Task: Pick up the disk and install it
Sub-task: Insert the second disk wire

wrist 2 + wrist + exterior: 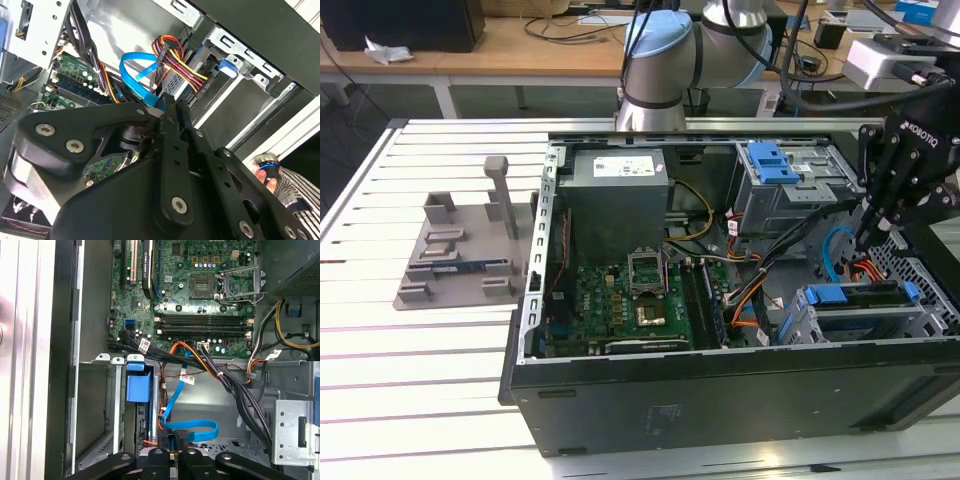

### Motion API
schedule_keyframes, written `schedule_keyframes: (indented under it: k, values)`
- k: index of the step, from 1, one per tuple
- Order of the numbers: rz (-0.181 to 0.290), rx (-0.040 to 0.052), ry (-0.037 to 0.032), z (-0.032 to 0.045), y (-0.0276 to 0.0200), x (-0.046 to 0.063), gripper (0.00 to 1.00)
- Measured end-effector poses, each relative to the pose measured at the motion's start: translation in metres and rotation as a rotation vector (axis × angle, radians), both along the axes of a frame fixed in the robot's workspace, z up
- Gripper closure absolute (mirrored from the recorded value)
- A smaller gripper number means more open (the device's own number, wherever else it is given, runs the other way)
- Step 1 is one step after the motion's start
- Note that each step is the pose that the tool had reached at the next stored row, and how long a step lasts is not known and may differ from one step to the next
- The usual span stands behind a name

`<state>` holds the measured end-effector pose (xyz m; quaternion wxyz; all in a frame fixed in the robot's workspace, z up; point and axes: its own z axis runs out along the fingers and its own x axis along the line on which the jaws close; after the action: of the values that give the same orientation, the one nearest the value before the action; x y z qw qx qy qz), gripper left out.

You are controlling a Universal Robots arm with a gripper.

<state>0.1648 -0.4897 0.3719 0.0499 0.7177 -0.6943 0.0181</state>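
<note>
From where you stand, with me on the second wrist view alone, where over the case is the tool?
Observer: In the exterior view the tool hangs over the end of the case at the exterior view's right, above the drive cage.
Operator: Is anything in that cage?
Observer: A blue-framed unit, likely the disk, lies slotted in it, just below the tool.
Operator: What is beside the case?
Observer: A grey fixture plate lies on the slatted table, at the exterior view's left of the case.
</note>
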Motion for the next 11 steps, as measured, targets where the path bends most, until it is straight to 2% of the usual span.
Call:
schedule_keyframes:
  k: [2,4,6,7,10,11]
  values:
    - [0.0,-0.0001,0.0001,0.0,0.0,0.0,0.84]
    - [0.0,0.0001,0.0001,-0.0003,-0.0044,0.0,0.84]
    - [0.0,0.0026,0.0001,-0.0022,-0.0144,-0.001,0.84]
    - [0.0,0.0109,0.0001,-0.0035,-0.0205,-0.001,0.84]
    - [0.0,0.0251,0.0001,-0.0073,-0.0296,-0.001,0.84]
    - [0.0,0.0269,0.0001,-0.0089,-0.0305,-0.001,0.84]
